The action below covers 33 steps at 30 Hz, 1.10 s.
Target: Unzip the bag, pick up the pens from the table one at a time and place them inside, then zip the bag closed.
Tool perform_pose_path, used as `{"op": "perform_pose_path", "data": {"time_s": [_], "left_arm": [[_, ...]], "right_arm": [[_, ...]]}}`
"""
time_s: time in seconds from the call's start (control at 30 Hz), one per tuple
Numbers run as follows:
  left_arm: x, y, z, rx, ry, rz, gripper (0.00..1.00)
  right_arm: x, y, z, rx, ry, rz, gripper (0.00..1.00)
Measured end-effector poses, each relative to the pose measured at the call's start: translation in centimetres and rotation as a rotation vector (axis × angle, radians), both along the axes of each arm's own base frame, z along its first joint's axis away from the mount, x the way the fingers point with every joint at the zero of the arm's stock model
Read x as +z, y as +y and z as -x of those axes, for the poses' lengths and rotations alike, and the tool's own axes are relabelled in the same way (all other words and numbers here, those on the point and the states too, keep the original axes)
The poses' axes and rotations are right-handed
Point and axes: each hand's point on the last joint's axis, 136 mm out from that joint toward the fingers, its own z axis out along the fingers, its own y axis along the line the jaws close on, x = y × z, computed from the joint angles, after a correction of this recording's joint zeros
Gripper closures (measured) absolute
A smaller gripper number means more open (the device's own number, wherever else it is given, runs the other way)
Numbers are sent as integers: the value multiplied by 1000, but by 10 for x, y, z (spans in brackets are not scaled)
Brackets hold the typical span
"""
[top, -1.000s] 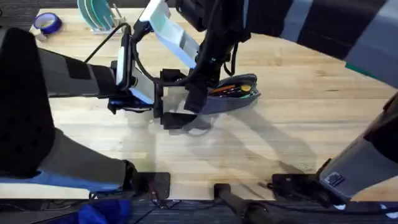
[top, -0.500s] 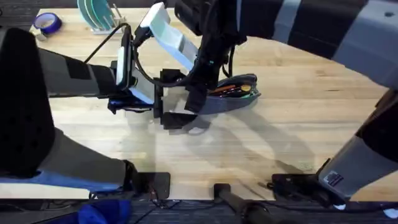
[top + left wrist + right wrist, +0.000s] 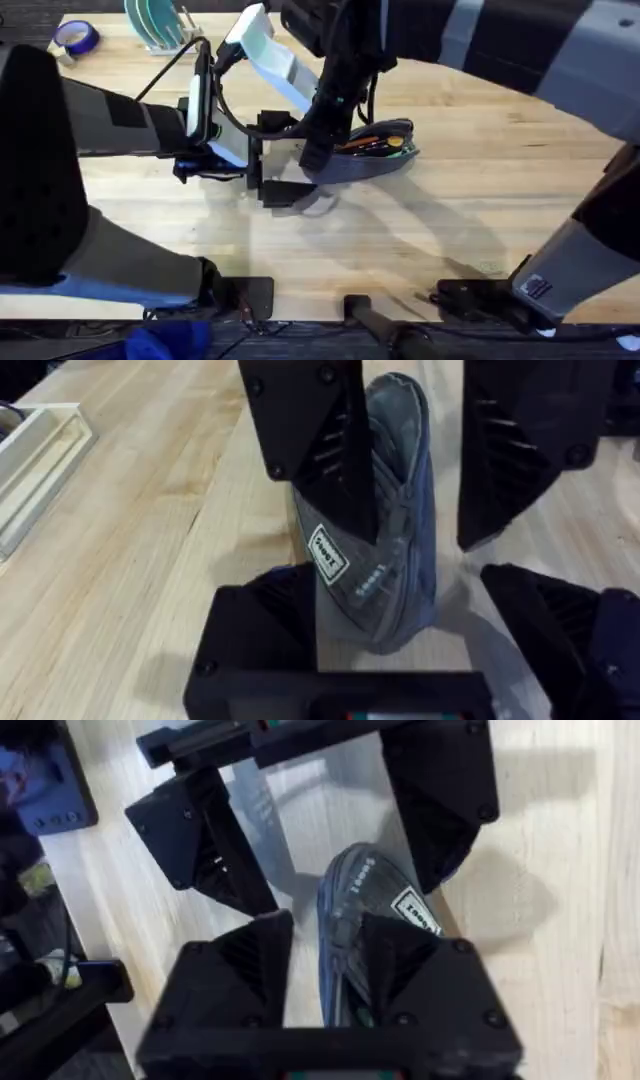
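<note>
The left jaws stood open, straddling the 9 o'clock end of the bag [image 3: 375, 152] without clamping it. Just toward 3 o'clock, the right jaws also bracketed the fabric, parted and not visibly pinching. The bag lay on the counter [image 3: 480, 200] slightly toward 1 o'clock of centre, mouth apparently open, with pens [image 3: 378, 142] inside. The step was judged to be closing the zipper: clamp the end firmly with the left jaws, pinch the slider with the right, and pull straight along the teeth, keeping the pens clear.
</note>
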Motion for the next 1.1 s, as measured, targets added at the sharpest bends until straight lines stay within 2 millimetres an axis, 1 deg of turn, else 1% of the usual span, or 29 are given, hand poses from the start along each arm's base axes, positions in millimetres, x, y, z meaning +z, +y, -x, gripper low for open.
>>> {"op": "perform_pose_path", "data": {"time_s": [0.03,0.1,0.13,0.17,0.53,1.1], "left_arm": [[0,0,0,0,0,0,6],[0,0,0,0,0,0,4],[0,0,0,0,0,0,5],[0,0,0,0,0,0,5],[0,0,0,0,0,0,6],[0,0,0,0,0,0,6]], "right_arm": [[0,0,0,0,0,0,619],[0,0,0,0,-1,-1,870],[0,0,-1,-2,-2,-2,943],[0,1,-1,-3,-2,-2,961],[0,0,-1,-3,-2,-1,969],[0,1,-2,-132,38,13,970]]}}
